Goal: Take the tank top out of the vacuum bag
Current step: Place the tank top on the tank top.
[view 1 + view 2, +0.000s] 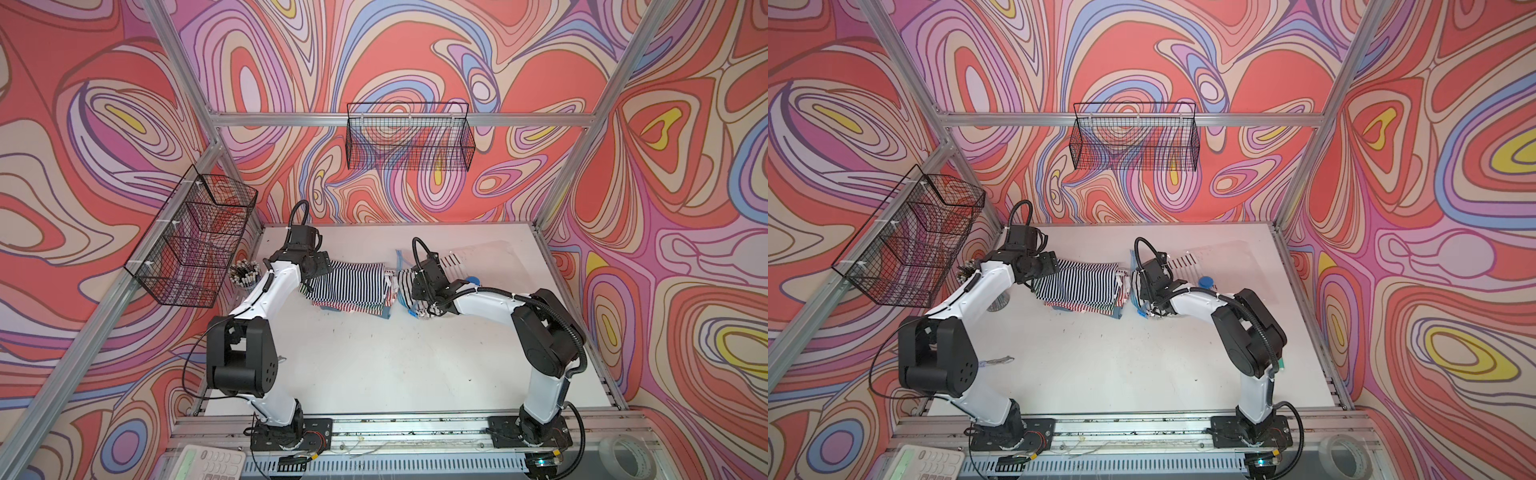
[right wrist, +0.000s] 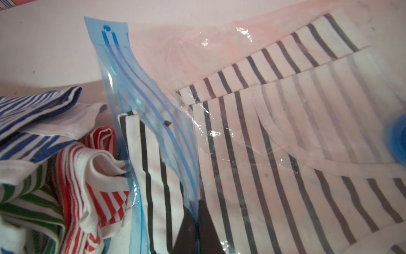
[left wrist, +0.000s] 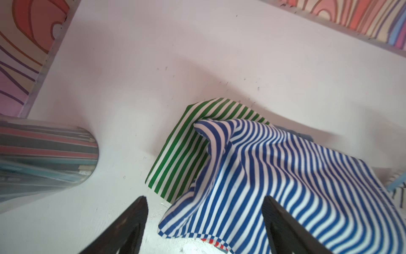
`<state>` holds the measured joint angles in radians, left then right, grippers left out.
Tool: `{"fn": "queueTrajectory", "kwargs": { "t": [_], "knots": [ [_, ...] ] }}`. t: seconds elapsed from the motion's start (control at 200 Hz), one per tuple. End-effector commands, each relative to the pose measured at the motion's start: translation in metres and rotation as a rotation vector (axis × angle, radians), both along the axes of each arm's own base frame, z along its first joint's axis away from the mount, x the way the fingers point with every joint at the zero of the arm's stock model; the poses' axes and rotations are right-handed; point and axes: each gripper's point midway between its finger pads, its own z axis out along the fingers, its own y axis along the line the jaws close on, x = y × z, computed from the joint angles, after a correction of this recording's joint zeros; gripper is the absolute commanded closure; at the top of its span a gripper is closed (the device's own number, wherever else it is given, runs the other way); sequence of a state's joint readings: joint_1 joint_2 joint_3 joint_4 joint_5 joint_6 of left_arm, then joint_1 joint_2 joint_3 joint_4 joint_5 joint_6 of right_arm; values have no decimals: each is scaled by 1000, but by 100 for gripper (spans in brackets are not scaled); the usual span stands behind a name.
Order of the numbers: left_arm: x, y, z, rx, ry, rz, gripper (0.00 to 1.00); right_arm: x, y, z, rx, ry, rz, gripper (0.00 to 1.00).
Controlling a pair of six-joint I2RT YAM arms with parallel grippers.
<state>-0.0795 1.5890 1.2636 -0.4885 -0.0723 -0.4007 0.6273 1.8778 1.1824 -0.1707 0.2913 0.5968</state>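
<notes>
Wrist views alone tell — left pincer [image 3: 204, 198] gapes, right pincer [image 2: 197, 217] apparently nips vacuum bag [image 2: 151, 88].

**Legible text: none found**

Keypad [image 1: 212, 462]: key marks are too small to read. Tape roll [image 1: 606, 449]: dark marks on the inner face, blurred. Bag [image 2: 197, 50]: blue strip [image 2: 123, 70] carries printed lines and a dot, no letters.

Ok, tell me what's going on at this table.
Two robot arms are emptying a vacuum bag of striped tank tops. The right pincer is shut on the bag's blue zip edge, with a black-striped top still inside. The left pincer stands open over a blue-striped top lying on the pile beside the bag.
</notes>
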Motion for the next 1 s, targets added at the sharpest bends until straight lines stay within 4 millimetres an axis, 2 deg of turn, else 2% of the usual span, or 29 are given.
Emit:
{"fn": "queueTrajectory", "kwargs": {
  "t": [0.0, 0.14, 0.305, 0.386, 0.586, 0.666, 0.726, 0.826, 0.996],
  "knots": [
    [2, -20, 17, -101, -100, -59, 14, 4, 1, 1, -1, 3, -1, 100],
    [-2, -61, 15, -239, -141, -170, 14, 4, 3, 1, 13, 4, 1, 100],
    [-8, -99, -15, -259, -55, -263, 14, 3, 6, 1, 32, 7, 6, 100],
    [-8, -112, -28, -254, -22, -291, 14, 2, 7, 1, 41, 12, 12, 100],
    [-6, -118, -76, -210, 94, -277, 14, -1, 3, 4, 41, 3, 5, 100],
    [-10, -118, -100, -190, 170, -272, 14, -3, 1, 5, 41, 2, 2, 100],
    [-16, -118, -114, -172, 213, -279, 18, -4, 1, 6, 45, 0, 0, 100],
    [-27, -121, -127, -148, 259, -294, 23, -5, 1, 8, 49, 2, 4, 100],
    [-49, -131, -142, -108, 325, -338, 24, -6, 1, 11, 46, 1, 9, 100]
  ]
}}
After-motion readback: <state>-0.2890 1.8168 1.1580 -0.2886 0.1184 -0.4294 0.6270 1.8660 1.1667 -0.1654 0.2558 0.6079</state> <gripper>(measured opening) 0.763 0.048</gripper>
